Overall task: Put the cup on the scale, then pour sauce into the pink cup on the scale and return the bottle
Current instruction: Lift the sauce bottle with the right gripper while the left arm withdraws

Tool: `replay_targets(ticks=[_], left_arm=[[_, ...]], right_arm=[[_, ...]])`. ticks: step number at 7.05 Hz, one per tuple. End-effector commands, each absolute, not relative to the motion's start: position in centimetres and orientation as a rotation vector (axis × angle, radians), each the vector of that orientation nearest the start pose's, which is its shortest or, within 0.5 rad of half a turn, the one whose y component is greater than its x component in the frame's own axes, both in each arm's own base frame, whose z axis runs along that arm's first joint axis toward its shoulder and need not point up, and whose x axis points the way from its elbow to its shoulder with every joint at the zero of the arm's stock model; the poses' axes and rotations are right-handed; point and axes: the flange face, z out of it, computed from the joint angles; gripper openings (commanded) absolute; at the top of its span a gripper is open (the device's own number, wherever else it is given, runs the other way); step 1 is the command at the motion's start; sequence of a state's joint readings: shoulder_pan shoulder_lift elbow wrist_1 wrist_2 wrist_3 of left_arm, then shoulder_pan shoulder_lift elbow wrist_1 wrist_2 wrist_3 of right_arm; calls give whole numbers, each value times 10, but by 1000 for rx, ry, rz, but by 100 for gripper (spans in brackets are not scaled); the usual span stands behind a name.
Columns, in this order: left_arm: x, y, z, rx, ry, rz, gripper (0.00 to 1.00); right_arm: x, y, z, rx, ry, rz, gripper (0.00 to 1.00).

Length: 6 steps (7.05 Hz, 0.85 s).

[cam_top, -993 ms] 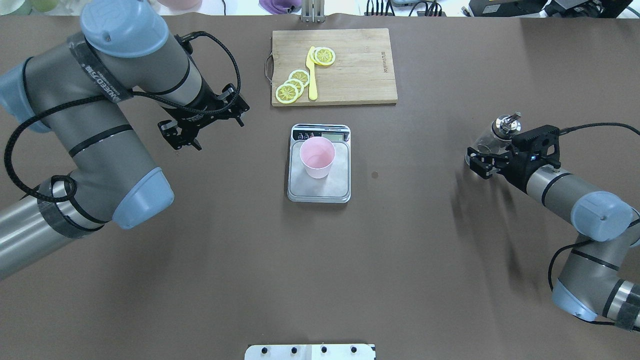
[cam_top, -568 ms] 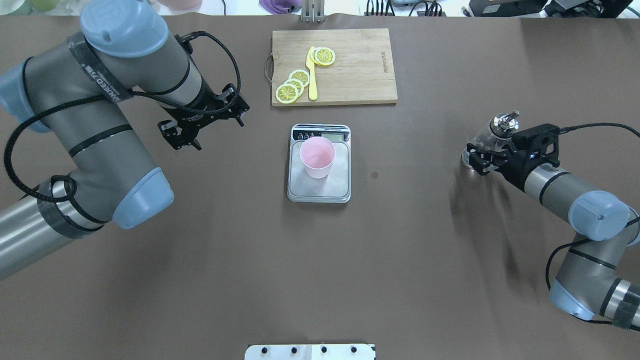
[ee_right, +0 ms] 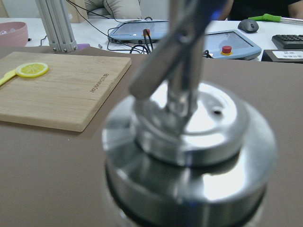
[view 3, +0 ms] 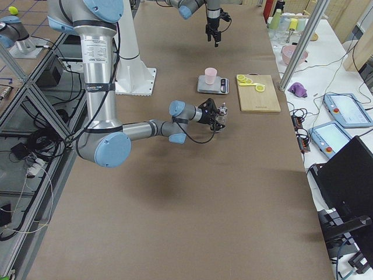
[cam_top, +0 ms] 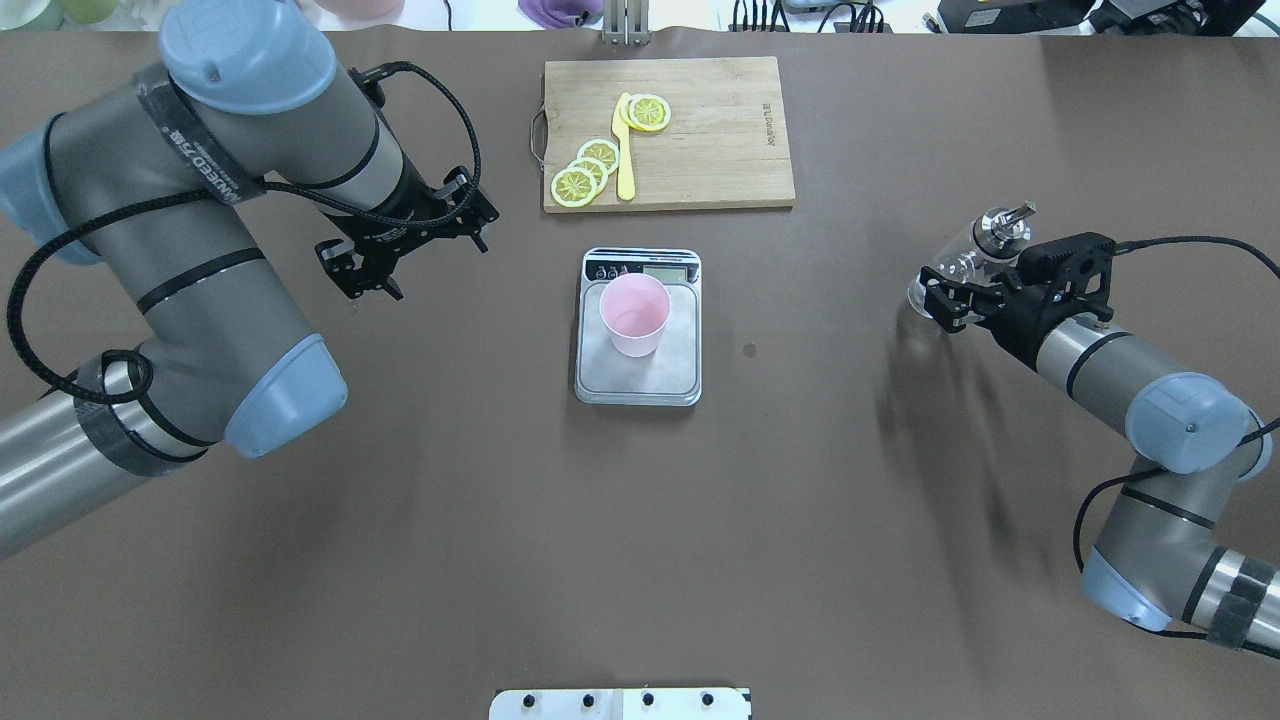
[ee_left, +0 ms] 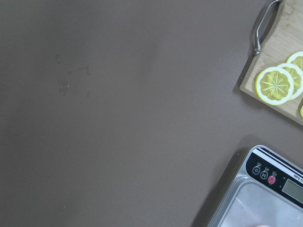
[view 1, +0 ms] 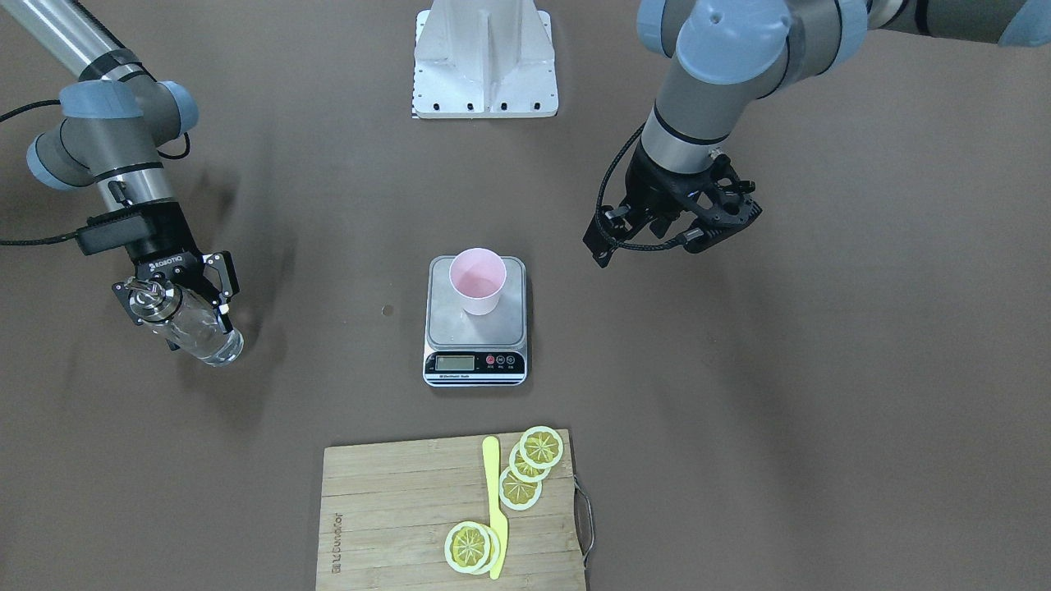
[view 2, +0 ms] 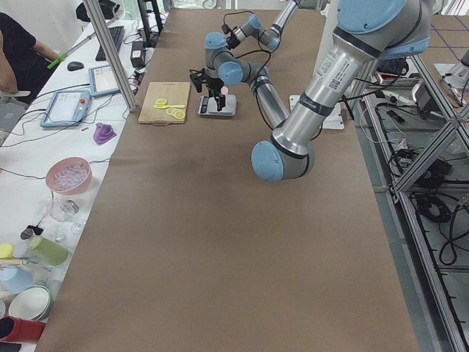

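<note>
The pink cup [cam_top: 634, 315] [view 1: 477, 279] stands upright on the steel scale [cam_top: 640, 378] [view 1: 475, 330] at mid-table. Far to its right in the overhead view, my right gripper [cam_top: 958, 300] [view 1: 182, 302] is shut on the clear glass bottle [cam_top: 952, 266] [view 1: 205, 336]. The bottle hangs tilted above the table, its shadow apart from it. Its metal pourer cap [ee_right: 189, 137] fills the right wrist view. I cannot make out the sauce inside. My left gripper [cam_top: 400, 250] [view 1: 669, 230] hovers open and holds nothing, left of the scale in the overhead view.
A wooden cutting board [cam_top: 700, 130] [view 1: 394, 509] with lemon slices [cam_top: 585, 172] and a yellow knife [cam_top: 624, 150] lies beyond the scale. A white mounting plate [view 1: 484, 57] sits at the robot's side. A person [view 2: 15, 51] sits by the far bench.
My right gripper has lifted the bottle off the table and carried it slightly toward the far side and the scale. The left arm, cup and scale have not moved.
</note>
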<state>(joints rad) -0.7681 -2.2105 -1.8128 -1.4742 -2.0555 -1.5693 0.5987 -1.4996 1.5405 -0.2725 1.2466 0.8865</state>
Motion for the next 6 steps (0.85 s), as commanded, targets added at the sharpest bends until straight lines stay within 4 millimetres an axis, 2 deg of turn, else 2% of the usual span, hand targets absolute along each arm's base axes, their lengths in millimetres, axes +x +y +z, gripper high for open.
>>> replay_targets(ticks=[1, 3, 4, 5, 6], left_arm=[[395, -507, 193, -136, 895, -528, 99], [380, -520, 195, -98, 895, -497, 99], [366, -532, 198, -62, 893, -465, 99], [350, -542, 201, -24, 884, -427, 99], [335, -551, 214, -2, 858, -398, 99]], right_arm=[[-354, -452, 465, 1074, -899, 116, 0], [-363, -463, 446, 1141, -852, 37, 0], [-363, -464, 445, 1143, -839, 24, 0], [-371, -472, 429, 1136, -825, 22, 0], [-371, -478, 416, 1135, -793, 4, 0]])
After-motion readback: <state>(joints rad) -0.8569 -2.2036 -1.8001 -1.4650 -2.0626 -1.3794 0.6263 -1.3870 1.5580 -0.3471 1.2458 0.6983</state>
